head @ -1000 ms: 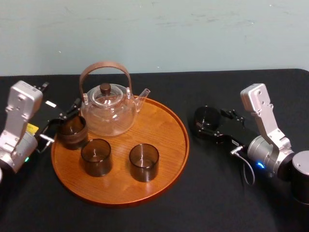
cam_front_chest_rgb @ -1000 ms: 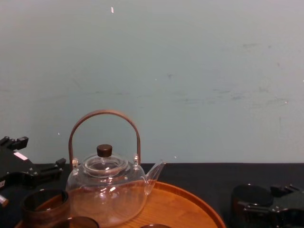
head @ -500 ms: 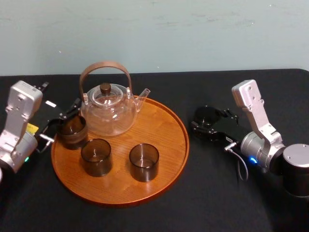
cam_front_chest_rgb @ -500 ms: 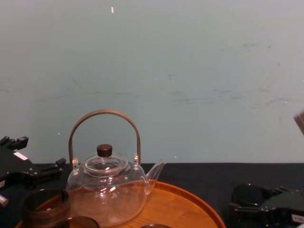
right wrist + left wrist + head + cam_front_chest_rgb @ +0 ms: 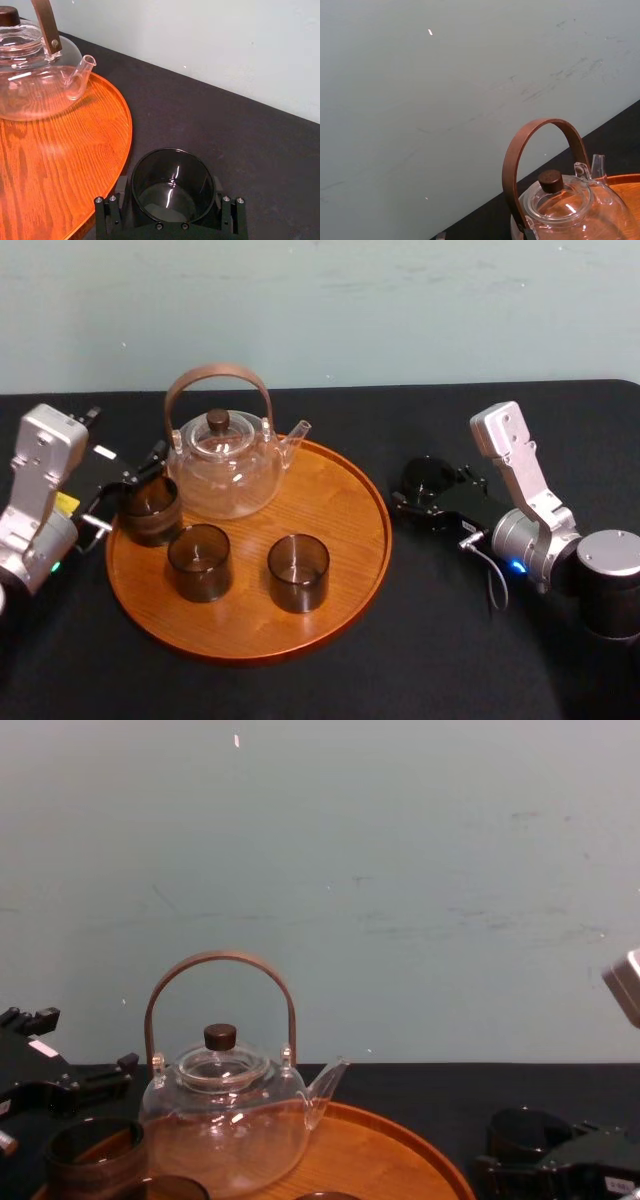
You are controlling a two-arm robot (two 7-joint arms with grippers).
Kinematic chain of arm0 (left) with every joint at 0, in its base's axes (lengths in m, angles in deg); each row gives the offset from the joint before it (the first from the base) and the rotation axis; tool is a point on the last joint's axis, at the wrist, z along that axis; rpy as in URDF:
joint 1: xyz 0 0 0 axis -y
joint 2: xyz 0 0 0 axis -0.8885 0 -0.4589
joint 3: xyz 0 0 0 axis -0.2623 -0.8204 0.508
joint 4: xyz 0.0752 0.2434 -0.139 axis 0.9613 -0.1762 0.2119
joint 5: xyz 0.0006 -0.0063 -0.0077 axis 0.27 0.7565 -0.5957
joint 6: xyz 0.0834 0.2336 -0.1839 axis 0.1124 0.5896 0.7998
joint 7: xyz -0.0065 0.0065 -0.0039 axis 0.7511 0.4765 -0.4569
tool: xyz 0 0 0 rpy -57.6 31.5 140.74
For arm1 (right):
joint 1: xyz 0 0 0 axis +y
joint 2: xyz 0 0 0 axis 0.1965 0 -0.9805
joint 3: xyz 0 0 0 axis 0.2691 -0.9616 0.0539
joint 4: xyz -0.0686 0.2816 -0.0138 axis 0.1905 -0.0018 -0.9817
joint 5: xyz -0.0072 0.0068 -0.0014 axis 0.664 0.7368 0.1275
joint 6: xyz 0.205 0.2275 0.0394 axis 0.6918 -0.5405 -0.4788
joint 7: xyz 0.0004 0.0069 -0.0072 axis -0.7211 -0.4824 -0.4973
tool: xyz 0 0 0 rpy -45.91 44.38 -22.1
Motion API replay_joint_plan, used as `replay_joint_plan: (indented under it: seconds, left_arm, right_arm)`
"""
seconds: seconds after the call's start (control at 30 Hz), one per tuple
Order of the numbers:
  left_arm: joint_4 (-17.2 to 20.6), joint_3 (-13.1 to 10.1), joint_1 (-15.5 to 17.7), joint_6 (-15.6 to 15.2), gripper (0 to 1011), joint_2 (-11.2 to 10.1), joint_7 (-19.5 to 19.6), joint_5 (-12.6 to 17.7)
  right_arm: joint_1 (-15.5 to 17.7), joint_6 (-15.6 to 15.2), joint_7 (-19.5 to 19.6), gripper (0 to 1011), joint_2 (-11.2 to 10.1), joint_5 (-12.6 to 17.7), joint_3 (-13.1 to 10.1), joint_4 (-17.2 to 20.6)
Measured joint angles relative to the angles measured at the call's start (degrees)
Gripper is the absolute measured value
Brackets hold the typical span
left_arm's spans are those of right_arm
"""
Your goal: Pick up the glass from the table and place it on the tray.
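The right arm reaches in low from the right of the tray [image 5: 340, 570], its silver wrist link tilted up and back and its black right gripper [image 5: 428, 492] pointing level toward the tray's right rim. Its fingers are open on opposite sides of the glass [image 5: 172, 182], a dark, upright, empty tumbler just beside the right rim, outside the tray, over the black table [image 5: 450, 640]. I cannot tell whether its base touches the cloth. The left arm stands at the tray's left side, silver link raised. The left gripper [image 5: 125, 490] has its fingers spread by a dark cup [image 5: 150, 510] that stands on the tray at its left rim. A clear teapot [image 5: 222, 465] sits at the tray's back, with two more dark cups [image 5: 199, 562] [image 5: 298, 573] toward its front.
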State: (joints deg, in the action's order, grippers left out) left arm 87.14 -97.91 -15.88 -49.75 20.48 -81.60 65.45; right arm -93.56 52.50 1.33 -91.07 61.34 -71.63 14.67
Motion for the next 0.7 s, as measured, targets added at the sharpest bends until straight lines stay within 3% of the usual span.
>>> replay_joint_plan:
  seconds: [0.33, 0.5, 0.7]
  left_arm:
    - [0.0, 0.0, 0.0, 0.0, 1001, 0.0, 0.0, 0.0]
    - [0.0, 0.0, 0.0, 0.0, 1001, 0.0, 0.0, 0.0]
    - [0.0, 0.0, 0.0, 0.0, 1001, 0.0, 0.0, 0.0]
  right_arm:
    - [0.1, 0.1, 0.0, 1002, 0.0, 0.0, 0.0, 0.1]
    - [0.1, 0.1, 0.0, 914, -0.1, 0.0, 0.0, 0.2]
    - [0.1, 0.2, 0.0, 908, -0.1, 0.0, -0.1, 0.2]
